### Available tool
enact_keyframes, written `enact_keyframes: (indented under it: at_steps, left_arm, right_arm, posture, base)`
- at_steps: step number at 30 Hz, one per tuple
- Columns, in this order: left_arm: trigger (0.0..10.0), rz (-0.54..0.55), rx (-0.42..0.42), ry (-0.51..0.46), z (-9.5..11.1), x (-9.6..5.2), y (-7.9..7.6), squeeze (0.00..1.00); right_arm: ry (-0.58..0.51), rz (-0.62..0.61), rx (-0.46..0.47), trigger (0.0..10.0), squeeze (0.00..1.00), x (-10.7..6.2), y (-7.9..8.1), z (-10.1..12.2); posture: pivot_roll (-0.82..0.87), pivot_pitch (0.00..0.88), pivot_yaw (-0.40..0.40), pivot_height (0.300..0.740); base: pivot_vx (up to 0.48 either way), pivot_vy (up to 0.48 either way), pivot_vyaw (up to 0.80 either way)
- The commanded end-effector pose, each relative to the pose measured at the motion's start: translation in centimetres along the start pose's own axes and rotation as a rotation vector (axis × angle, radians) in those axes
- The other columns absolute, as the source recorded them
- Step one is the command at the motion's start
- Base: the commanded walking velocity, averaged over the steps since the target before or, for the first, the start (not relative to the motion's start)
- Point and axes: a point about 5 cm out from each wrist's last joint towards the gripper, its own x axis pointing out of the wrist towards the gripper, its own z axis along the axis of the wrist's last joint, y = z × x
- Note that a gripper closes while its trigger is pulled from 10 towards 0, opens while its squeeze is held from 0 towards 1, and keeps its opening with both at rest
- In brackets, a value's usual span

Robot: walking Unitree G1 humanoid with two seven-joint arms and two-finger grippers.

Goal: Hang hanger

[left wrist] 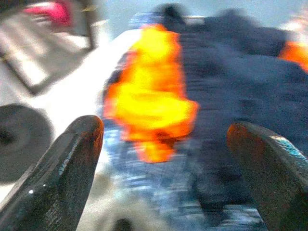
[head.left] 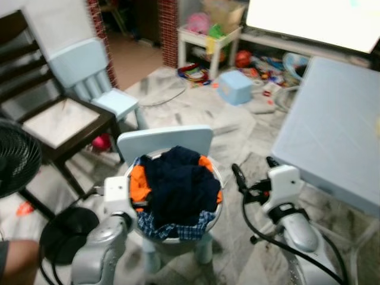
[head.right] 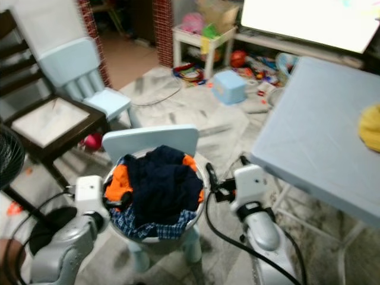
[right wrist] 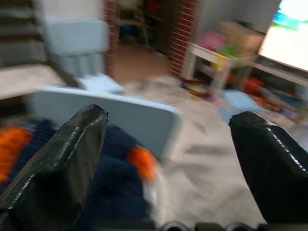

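While looking down from head height, faces a white laundry basket [head.left: 172, 240] perched on the seat of a small pale-blue chair [head.left: 166, 139]. Holds a heaped pile of clothes [head.left: 181, 187]: navy on top, orange at both sides, blue plaid spilling over the front rim.

Reaches toward that basket from both sides. Left gripper [left wrist: 163, 129] close against the basket's left side, fingers spread wide apart, aimed at the orange cloth [left wrist: 149, 108] and gripping nothing. Right gripper [right wrist: 168, 117] just beside the basket's right rim, likewise gaping and empty, pointing forward past the basket toward the chair back's right edge and the open floor.

Around the basket: a pale-blue table [head.left: 332, 136] to its right, a dark wooden chair [head.left: 59, 122] and a black fan [head.left: 15, 157] to its left, a second pale-blue chair [head.left: 89, 71] beyond and to the left, scattered toys [head.left: 261, 68] on the floor well behind.

Cannot pick out the hanger: possibly buried in the pile, though both wrist views are badly blurred, so hard to say. Likewise cannot make out a rail or hook to hang it on near the basket.

Judged from this, sits at the very start of the task: nothing grasped, nothing lifted, nothing hung. Leaves everything to do: finding the hanger, closing on it, drawing it free of the clothes, carrying it to a rail and hooking it on.
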Motion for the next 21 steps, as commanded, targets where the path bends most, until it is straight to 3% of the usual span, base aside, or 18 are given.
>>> enact_keyframes:
  at_steps: [1, 5, 14, 21]
  left_arm:
    - [10.0, -0.012, 0.005, 0.014, -0.1, 0.0, -0.5, 0.00]
    - [10.0, -0.031, 0.006, 0.037, -0.5, 0.3, -0.8, 0.00]
    - [10.0, -0.188, -0.003, 0.077, -0.3, 1.8, -2.4, 0.00]
    - [10.0, -0.228, 0.041, 0.057, 0.5, 2.5, -3.2, 0.00]
  right_arm:
    - [0.003, -0.018, -0.008, 10.0, 0.00, -0.2, -0.6, 0.0]
    - [-0.003, -0.022, 0.001, 10.0, 0.00, -0.2, -0.6, 0.1]
    - [-0.009, -0.034, 0.003, 10.0, 0.00, -0.3, -0.8, 0.5]
    - [0.008, -0.066, -0.013, 10.0, 0.00, -0.6, -1.4, 0.7]
  posture:
    - [0.09, 0.069, -0.056, 0.740]
    - [0.09, 0.071, -0.055, 0.740]
    - [0.06, 0.080, -0.066, 0.740]
    - [0.02, 0.100, -0.063, 0.740]
  base:
    - [0.000, 0.000, 0.80]
    - [0.000, 0.000, 0.64]
    - [0.000, 0.000, 0.00]
    - [0.000, 0.000, 0.00]
